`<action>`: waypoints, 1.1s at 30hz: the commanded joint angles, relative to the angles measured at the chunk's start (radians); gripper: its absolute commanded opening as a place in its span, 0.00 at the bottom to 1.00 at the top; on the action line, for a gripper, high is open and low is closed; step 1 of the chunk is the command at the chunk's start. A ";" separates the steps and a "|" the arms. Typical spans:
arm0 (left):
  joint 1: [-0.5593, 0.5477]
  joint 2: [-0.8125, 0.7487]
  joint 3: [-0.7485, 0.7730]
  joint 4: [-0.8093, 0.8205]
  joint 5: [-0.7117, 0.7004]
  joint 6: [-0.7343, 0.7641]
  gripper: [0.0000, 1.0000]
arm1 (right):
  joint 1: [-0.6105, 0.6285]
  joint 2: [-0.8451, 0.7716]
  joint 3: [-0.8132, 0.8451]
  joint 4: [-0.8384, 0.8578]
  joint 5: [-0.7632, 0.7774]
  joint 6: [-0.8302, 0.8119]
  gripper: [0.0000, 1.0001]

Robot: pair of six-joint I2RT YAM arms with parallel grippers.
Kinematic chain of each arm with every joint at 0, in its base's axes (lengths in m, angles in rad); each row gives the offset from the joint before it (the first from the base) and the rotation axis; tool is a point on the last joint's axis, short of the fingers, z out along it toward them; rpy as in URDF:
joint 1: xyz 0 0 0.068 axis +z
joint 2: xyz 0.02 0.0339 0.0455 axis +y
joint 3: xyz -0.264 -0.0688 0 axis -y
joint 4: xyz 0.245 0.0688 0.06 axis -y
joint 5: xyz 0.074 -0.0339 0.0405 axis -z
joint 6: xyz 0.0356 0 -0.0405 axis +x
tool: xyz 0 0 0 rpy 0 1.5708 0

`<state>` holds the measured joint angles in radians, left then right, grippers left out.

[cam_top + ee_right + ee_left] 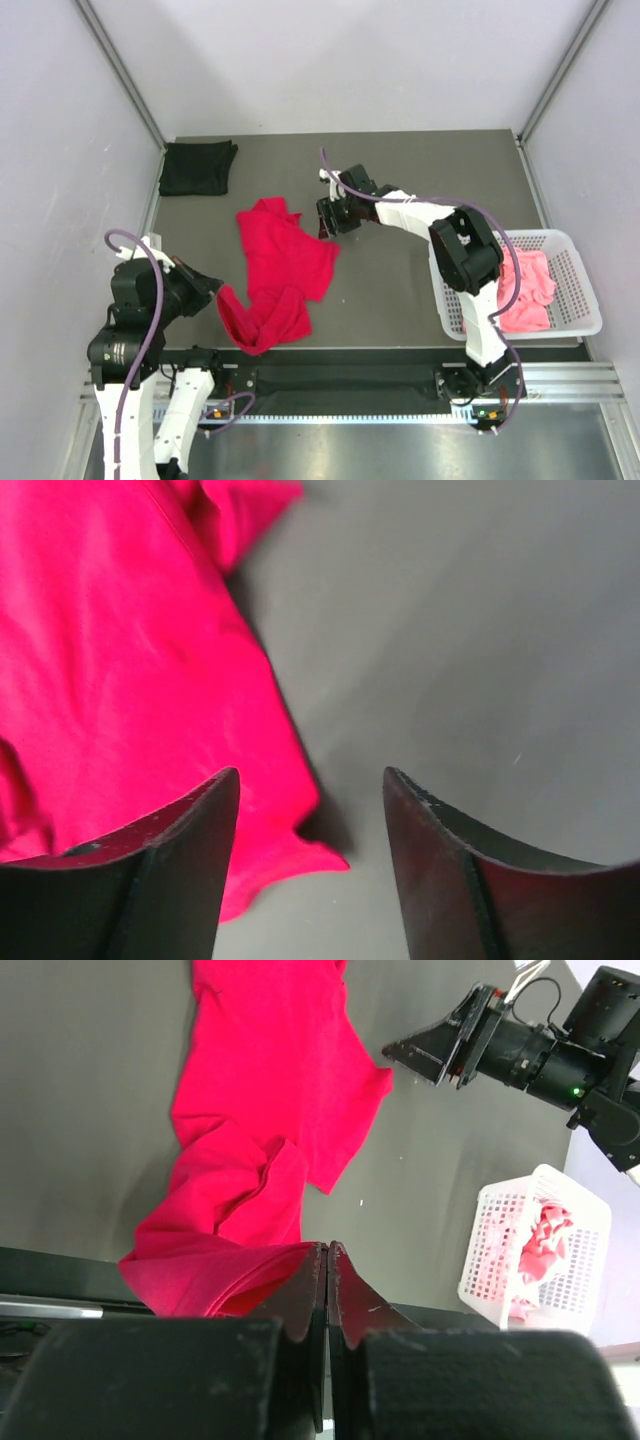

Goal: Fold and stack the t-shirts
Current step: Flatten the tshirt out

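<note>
- Dark grey table (400, 290), white walls (350, 60) on three sides; both arms bolted at the near edge.
- Left arm: raised high above the table, wrist turned in toward the table's middle.
- Left gripper (327, 1252): clenched, fingers pressed flat together, no gap showing.
- Red t-shirt (270, 1090) starts right at the left fingertips. Its bunched near corner touches one finger, and the cloth runs away ahead of the hand. A thin edge may be nipped between the tips, but the wrist view does not settle it.
- Right arm: elbow raised above the basket, forearm stretched far out toward the table's middle, wrist pitched down.
- Right gripper (310, 780): released, jaws well apart, nothing between them, a corner of the red t-shirt and some table under the gap.
- The red t-shirt's side edge lies just beside the right gripper, on the side toward the left arm. A pointed corner of cloth pokes out beneath the finger on that side. The shirt is crumpled and unfolded, spread between the two hands.
- White lattice basket (575, 250): to the right of the right gripper, next to the right arm's base at the table's right edge.
- Basket contents: salmon pink t-shirt (525, 290), loosely heaped, not folded.
- Black t-shirt (198, 167): folded into a flat rectangle, well beyond the left gripper in the table's far left corner, apart from the red one.
</note>
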<state>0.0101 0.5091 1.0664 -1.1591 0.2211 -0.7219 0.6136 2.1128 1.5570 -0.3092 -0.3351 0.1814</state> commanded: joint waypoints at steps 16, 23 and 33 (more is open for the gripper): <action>-0.002 0.031 0.069 0.055 0.003 0.033 0.00 | 0.071 -0.026 -0.064 -0.024 -0.062 0.007 0.05; -0.002 0.112 0.118 0.228 -0.110 0.036 0.00 | -0.012 -0.233 0.026 0.091 0.016 0.173 0.00; -0.002 0.362 0.308 0.602 -0.212 0.085 0.00 | -0.258 -0.439 0.435 0.225 -0.010 0.388 0.00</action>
<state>0.0101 0.8207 1.2922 -0.7849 0.0467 -0.6937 0.4053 1.7977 1.8771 -0.2092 -0.3222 0.4831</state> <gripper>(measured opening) 0.011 0.013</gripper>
